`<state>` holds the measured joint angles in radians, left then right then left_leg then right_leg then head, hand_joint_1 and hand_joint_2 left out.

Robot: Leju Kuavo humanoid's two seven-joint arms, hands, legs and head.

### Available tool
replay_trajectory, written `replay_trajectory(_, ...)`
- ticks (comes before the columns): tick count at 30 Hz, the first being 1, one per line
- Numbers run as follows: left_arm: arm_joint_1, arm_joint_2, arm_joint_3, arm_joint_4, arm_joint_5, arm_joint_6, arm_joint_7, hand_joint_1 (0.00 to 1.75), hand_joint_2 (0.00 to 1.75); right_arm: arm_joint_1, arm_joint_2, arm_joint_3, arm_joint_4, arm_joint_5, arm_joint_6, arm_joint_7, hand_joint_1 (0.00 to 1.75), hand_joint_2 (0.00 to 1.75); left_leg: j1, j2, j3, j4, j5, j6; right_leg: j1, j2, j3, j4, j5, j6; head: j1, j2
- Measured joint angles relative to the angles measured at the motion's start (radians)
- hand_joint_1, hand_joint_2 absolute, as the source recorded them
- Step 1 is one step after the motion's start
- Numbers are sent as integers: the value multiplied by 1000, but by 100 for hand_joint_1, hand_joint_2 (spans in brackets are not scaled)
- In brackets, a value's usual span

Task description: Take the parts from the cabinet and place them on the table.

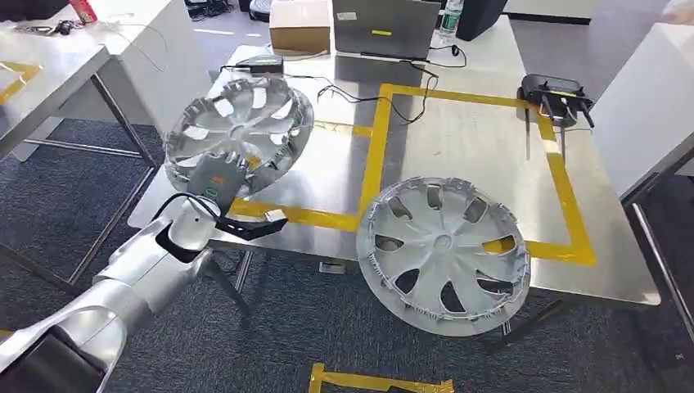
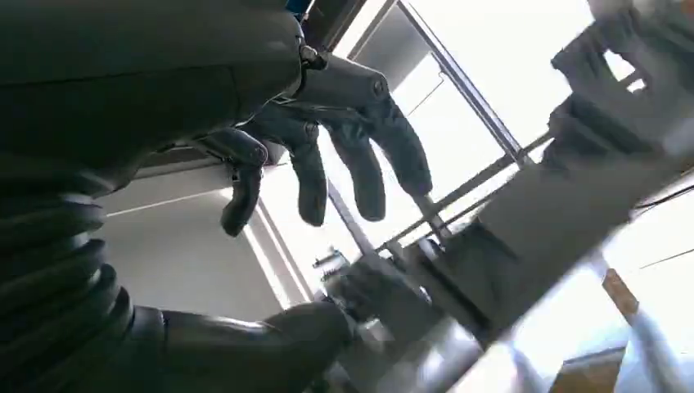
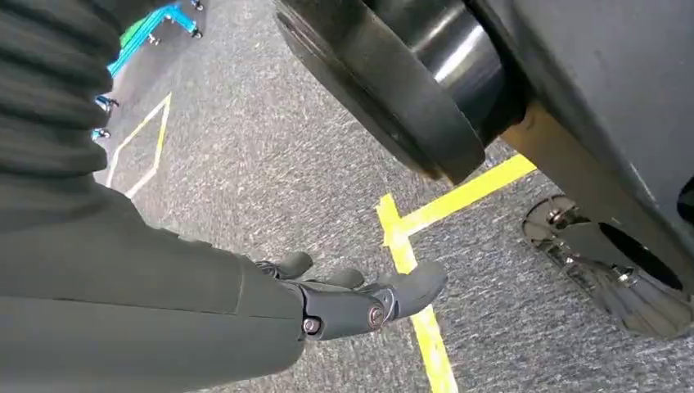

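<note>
Left hand (image 1: 219, 176) is open and empty beside one hubcap (image 1: 239, 131); another hubcap (image 1: 443, 252) overhangs the table (image 1: 458, 139).

A steel table (image 1: 458, 155) stands on grey-blue carpet (image 1: 49, 213), its top marked with a square of yellow tape (image 1: 375, 155) and bright with glare. At its far end sit a cardboard box (image 1: 299, 26), a grey laptop (image 1: 385, 29), a water bottle (image 1: 451, 18) and a black power brick (image 1: 255, 63) with trailing cables. A black device (image 1: 556, 94) rests near the right side. A second metal table (image 1: 49, 57) stands to the left, a white surface (image 1: 646, 98) to the right. Yellow tape lines (image 3: 417, 246) cross the carpet. Tall, bright windows (image 2: 458, 106) show in the left wrist view.
</note>
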<state>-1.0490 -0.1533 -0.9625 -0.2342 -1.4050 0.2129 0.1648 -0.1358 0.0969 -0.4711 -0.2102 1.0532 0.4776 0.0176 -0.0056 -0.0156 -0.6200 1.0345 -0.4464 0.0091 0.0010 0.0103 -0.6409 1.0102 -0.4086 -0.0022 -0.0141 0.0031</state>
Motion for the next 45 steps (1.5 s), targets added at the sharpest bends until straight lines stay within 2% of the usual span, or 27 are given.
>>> replay_trajectory(17, 6, 16, 22, 0, 16, 10, 2, 0, 175, 6, 0, 0, 0, 16, 0, 7, 0, 0, 3, 1, 2, 0, 1, -2, 2, 0, 0, 3, 0, 0, 0, 0)
replay_trajectory(18, 7, 17, 25, 0, 20, 11, 0, 0, 0, 6, 0, 0, 0, 18, 0, 9, 0, 0, 3, 1, 2, 0, 1, -2, 2, 0, 0, 3, 0, 0, 0, 0)
replay_trajectory(25, 19, 29, 32, 0, 25, -4, -23, 0, 0, 5, 0, 0, 0, 33, 0, 21, 0, 0, 2, 0, 2, 0, 1, -2, 2, 0, 0, 3, 0, 0, 0, 0)
replay_trajectory(26, 20, 31, 32, 0, 25, -6, -26, 0, 0, 5, 0, 0, 0, 33, 0, 21, 0, 0, -2, 0, 0, 5, -1, 2, -2, -1, 2, -1, 3, 4, 0, 0)
replay_trajectory(27, 20, 33, 32, -1, 25, -12, -30, 0, 0, 4, 1, 0, 0, 33, 0, 20, 0, 0, -4, -1, 1, 2, -1, 11, -5, -1, 4, -2, 4, 9, 0, 0)
replay_trajectory(28, 20, 33, 33, -1, 25, -13, -31, 0, 0, 4, 1, 0, 0, 33, 0, 19, 0, 0, -4, 0, 5, -5, 2, 13, -4, -1, 6, -6, 5, 11, -1, 0)
replay_trajectory(29, 20, 32, 33, -3, 26, -13, -31, 0, 0, 3, 0, 0, 0, 33, 0, 20, 0, 0, 11, 3, 17, -23, 13, 18, 0, -1, 5, -3, 1, 13, 0, 0)
replay_trajectory(30, 20, 32, 34, -4, 26, -14, -32, 0, 0, 2, -1, 0, 0, 33, 0, 19, 0, 0, 12, 5, 22, -31, 16, 21, -1, -2, -2, 18, -19, 17, 0, 0)
replay_trajectory(31, 19, 32, 36, -4, 26, -14, -32, 0, 0, 1, -1, 0, 0, 33, 0, 19, 0, 0, 14, 7, 23, -32, 18, 25, -4, -2, -25, 72, -57, 20, 1, 0)
replay_trajectory(33, 23, 31, 39, -4, 26, -14, -33, 0, 0, 1, -1, 0, 0, 33, 0, 19, 0, 0, 14, 9, 21, -32, 18, 24, -14, -3, -95, 234, -134, 29, 1, 0)
replay_trajectory(34, 27, 31, 39, -4, 26, -14, -34, 0, 0, 2, -1, 0, 0, 33, 0, 21, 0, 0, 15, 11, 20, -30, 22, 21, -20, -3, -121, 292, -151, 34, 1, 0)
replay_trajectory(35, 30, 31, 39, -4, 26, -14, -34, 0, 0, 3, -1, 0, 0, 33, 0, 21, 0, 0, 17, 11, 18, -28, 22, 19, -25, -4, -120, 297, -144, 39, 0, 0)
replay_trajectory(36, 31, 31, 39, -4, 26, -14, -35, 0, 0, 3, -1, 0, 0, 33, 0, 21, 0, 0, 22, 11, 15, -24, 22, 14, -30, -5, -99, 260, -118, 45, 1, 0)
replay_trajectory(38, 31, 31, 39, -5, 22, -13, -35, 0, 0, 0, -2, 0, 0, 32, 0, 21, 0, 0, 36, 11, 6, -8, 16, -3, -44, -12, -3, 94, -45, 63, 1, 0)
replay_trajectory(39, 30, 31, 39, -7, 21, -12, -35, 0, 0, -2, -1, 0, 0, 31, 0, 21, 0, 0, 38, 11, 0, 5, 11, -16, -49, -16, 34, 19, -57, 76, 1, 0)
replay_trajectory(40, 30, 31, 40, -8, 21, -12, -34, 0, 0, -3, 3, 0, 0, 29, 0, 21, 0, 0, 36, 7, -7, 7, 11, -28, -37, 2, 33, 51, -40, 59, 5, 0)
replay_trajectory(41, 30, 29, 40, -9, 20, -12, -35, 0, 0, -4, 2, 0, 0, 26, 0, 21, 0, 0, 30, 6, -6, 11, 10, -35, -40, 5, 24, 50, -42, 41, 4, 0)
replay_trajectory(42, 28, 29, 40, -10, 18, -12, -35, 0, 0, -6, 2, 0, 0, 27, 0, 22, 0, 0, 31, 3, -10, 15, 14, -41, -40, 5, 24, 48, -53, 31, 3, 0)
replay_trajectory(43, 27, 29, 41, -11, 18, -12, -35, 0, 0, -8, 2, 0, 0, 26, 0, 21, 0, 0, 34, 3, -9, 11, 18, -48, -38, 5, 19, 51, -52, 26, 3, 0)
replay_trajectory(44, 28, 31, 42, -11, 16, -12, -35, 0, 0, -9, 2, 0, 0, 26, 0, 21, 0, 0, 38, 3, -17, 12, 16, -56, -39, 4, 16, 47, -46, 13, 3, 0)
replay_trajectory(45, 27, 31, 42, -11, 14, -12, -35, 0, 0, -10, 2, 0, 0, 26, 0, 21, 0, 0, 39, 7, -23, 30, -10, -56, -38, 1, 12, 45, -40, 3, 3, 0)
